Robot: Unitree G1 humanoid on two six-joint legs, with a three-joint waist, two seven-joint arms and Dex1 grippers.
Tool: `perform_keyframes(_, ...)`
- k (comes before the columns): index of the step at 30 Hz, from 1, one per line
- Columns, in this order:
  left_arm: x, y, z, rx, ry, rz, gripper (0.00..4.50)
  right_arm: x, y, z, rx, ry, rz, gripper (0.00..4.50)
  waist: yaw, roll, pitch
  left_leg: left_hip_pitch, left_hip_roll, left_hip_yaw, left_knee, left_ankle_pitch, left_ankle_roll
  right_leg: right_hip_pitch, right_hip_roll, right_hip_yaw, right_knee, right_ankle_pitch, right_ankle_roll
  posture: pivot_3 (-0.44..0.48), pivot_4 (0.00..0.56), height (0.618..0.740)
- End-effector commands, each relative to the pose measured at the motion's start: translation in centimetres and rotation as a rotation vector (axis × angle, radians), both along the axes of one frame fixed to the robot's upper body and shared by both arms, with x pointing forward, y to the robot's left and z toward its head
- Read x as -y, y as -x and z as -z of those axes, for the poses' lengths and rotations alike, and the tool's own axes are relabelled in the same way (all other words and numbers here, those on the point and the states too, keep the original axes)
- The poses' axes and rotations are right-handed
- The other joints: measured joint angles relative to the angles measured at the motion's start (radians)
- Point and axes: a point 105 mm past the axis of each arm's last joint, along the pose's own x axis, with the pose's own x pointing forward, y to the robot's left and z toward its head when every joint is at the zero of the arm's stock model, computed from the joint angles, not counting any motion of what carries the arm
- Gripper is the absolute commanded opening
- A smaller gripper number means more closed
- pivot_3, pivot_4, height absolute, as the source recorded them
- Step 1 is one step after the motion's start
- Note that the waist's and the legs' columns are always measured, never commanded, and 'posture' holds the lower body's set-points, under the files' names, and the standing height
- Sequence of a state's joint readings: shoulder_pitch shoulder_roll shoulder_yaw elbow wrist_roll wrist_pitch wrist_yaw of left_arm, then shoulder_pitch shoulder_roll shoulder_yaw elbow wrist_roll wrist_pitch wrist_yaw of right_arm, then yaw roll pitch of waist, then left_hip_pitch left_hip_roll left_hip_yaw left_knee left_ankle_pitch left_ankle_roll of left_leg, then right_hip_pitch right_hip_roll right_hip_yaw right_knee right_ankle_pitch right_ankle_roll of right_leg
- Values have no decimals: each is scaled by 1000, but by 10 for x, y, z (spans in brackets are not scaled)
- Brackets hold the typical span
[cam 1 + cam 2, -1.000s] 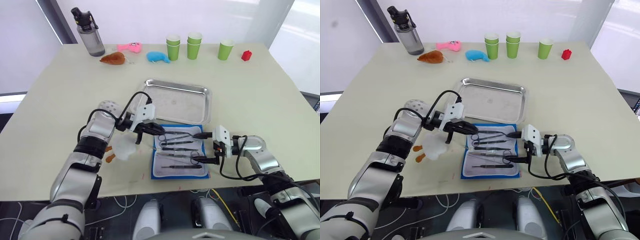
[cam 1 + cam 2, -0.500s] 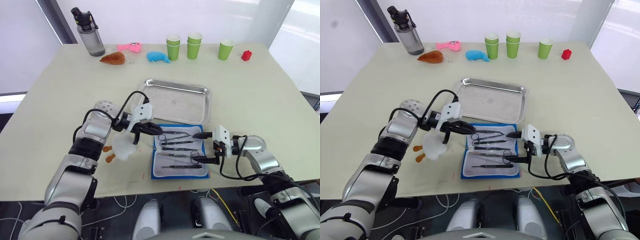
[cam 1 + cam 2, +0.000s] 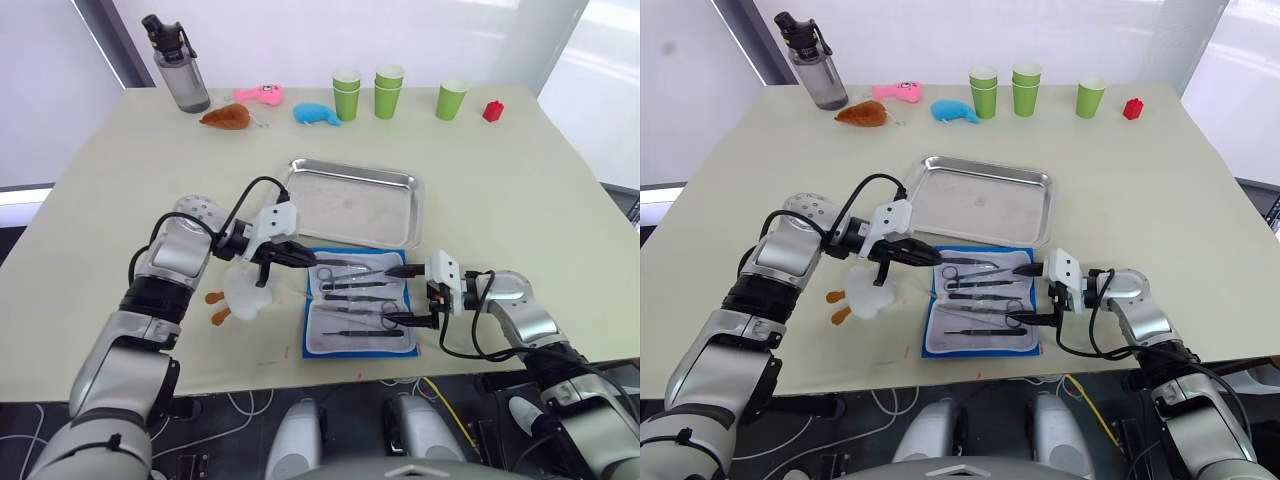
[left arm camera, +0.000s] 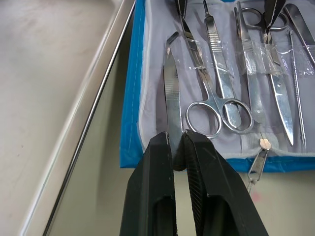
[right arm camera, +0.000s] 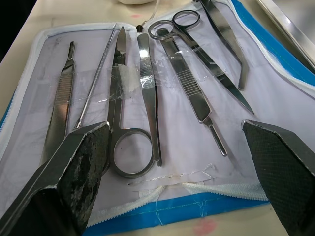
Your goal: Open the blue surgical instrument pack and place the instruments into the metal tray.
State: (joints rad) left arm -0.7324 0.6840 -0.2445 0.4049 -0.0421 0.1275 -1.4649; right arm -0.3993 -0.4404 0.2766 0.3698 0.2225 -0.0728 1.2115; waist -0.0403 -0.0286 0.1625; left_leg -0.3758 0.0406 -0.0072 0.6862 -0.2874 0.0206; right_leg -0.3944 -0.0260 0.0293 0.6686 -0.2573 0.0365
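Over the last second the left gripper [image 4: 176, 147], pinched shut on bent forceps [image 4: 172, 93], has drawn them leftward off the open blue surgical instrument pack [image 3: 362, 309] below the metal tray [image 3: 352, 203], starting extraction; the right gripper [image 5: 182, 147] hovers wide open

The surgical instrument pack [image 3: 361, 312] is being lain open on the desk [image 3: 520, 190], just before the metal tray [image 3: 353, 202]. The instruments [image 3: 357, 285] are being held in it.

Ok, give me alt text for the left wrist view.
The left hand is shut on silver tweezers at the edge of the open blue surgical instrument pack, where scissors and forceps lie. The metal tray sits alongside.
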Motion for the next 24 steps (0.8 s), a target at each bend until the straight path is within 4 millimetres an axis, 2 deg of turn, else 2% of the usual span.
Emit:
perform_keyframes(1,-5,-5,-25,83,28,-29,76,20,17,61,-194,180,78,4500,0,0,0,0,0,0,0,0,0,0,0,0,0,0,0,0,150,734)
perform_keyframes(24,-23,6,-37,65,-10,-62,76,18,17,62,-196,178,76,4500,-1,0,0,0,1,0,-2,0,0,-1,0,1,-1,0,0,0,150,734)
